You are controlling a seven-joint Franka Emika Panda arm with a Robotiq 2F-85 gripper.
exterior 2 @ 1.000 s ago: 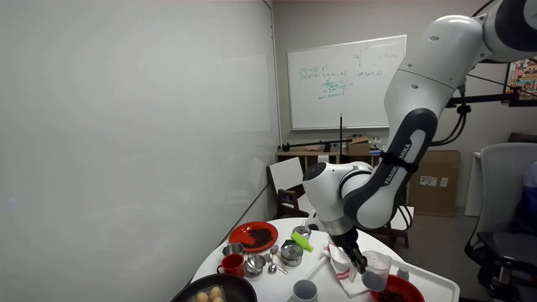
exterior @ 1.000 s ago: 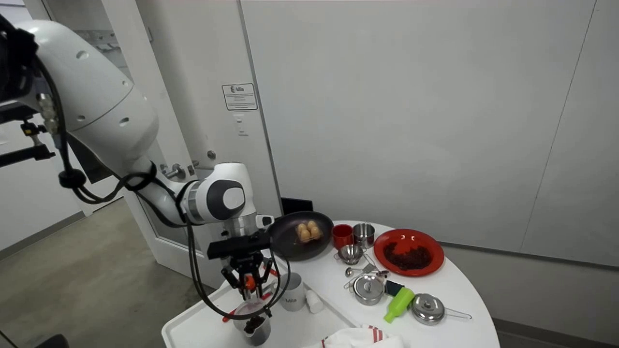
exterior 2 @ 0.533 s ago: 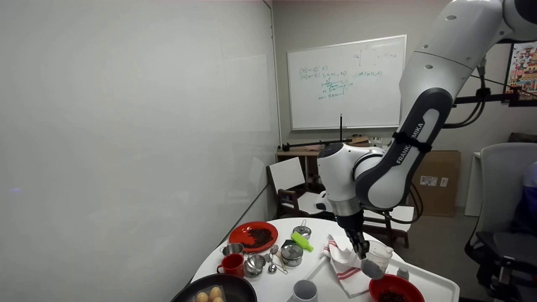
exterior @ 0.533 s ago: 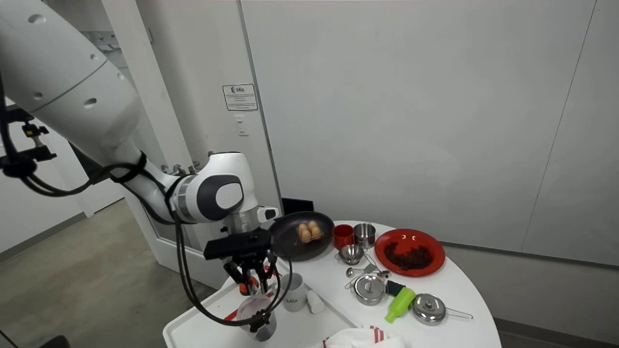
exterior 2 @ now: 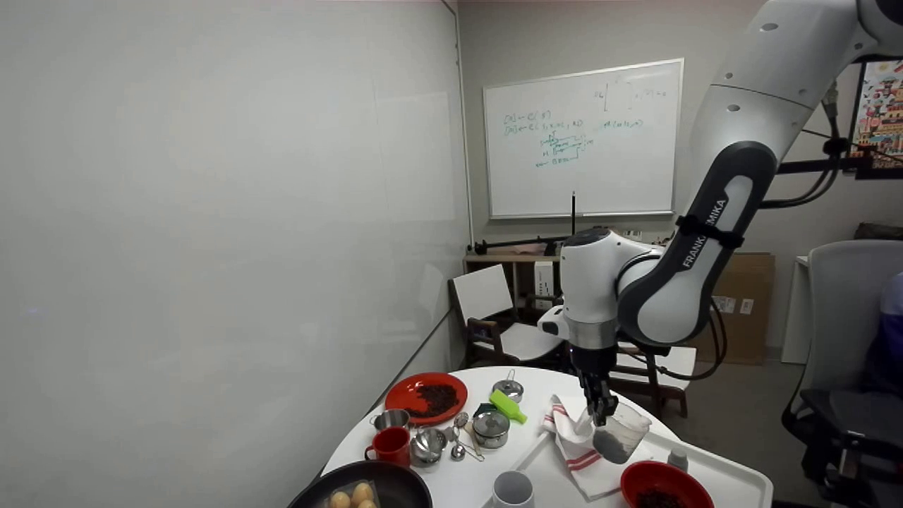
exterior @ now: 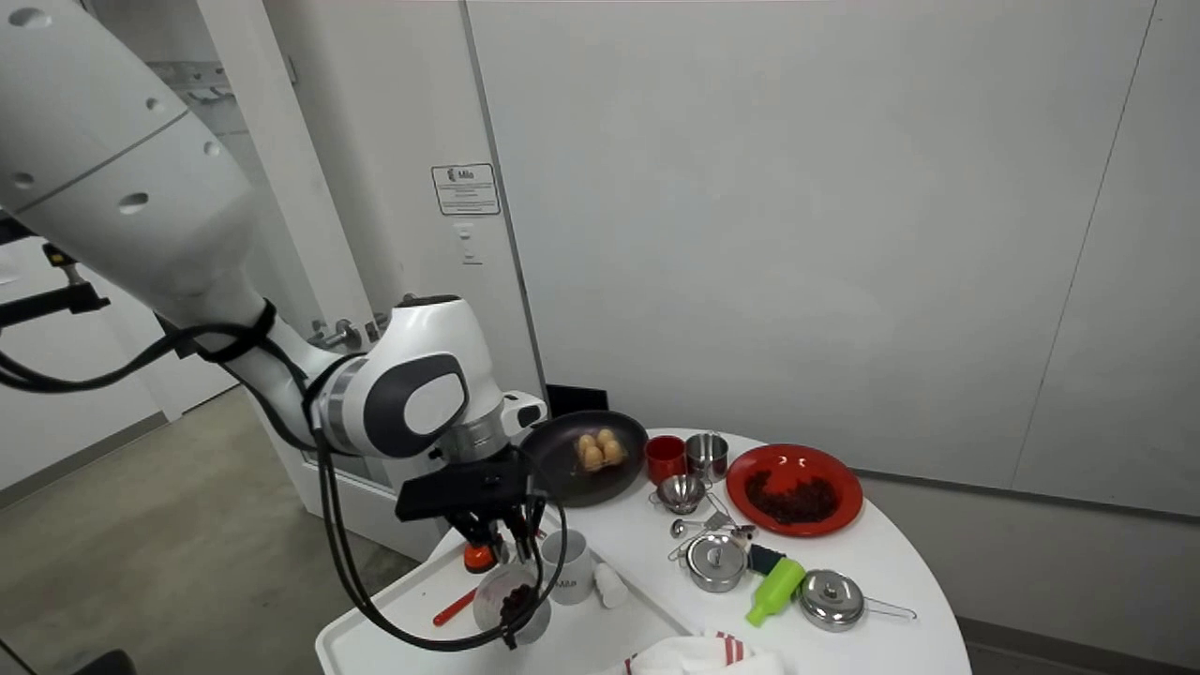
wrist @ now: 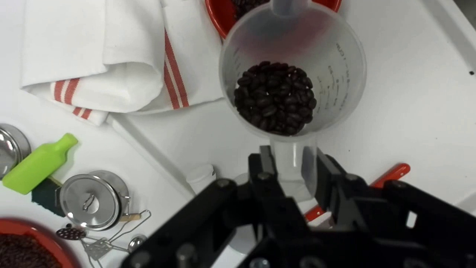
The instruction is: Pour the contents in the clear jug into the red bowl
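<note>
Clear jug, dark-brown beans, red-striped white towel

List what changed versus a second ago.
In an exterior view, the clear measuring jug has moved up and left and tilts more, its base swung left. The pincer has turned there from slanted to nearly vertical, still gripping the jug's handle. Dark beans remain inside. Unchanged: frying pan, red mug, striped towel.

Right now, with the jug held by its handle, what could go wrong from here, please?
The gripper holds the clear jug only by its handle, so it may twist when tipped.
Dark beans could spill on the towel close to the red bowl on the tray.
There is also a wide red dish, so the pour might go into the wrong red container.
</note>
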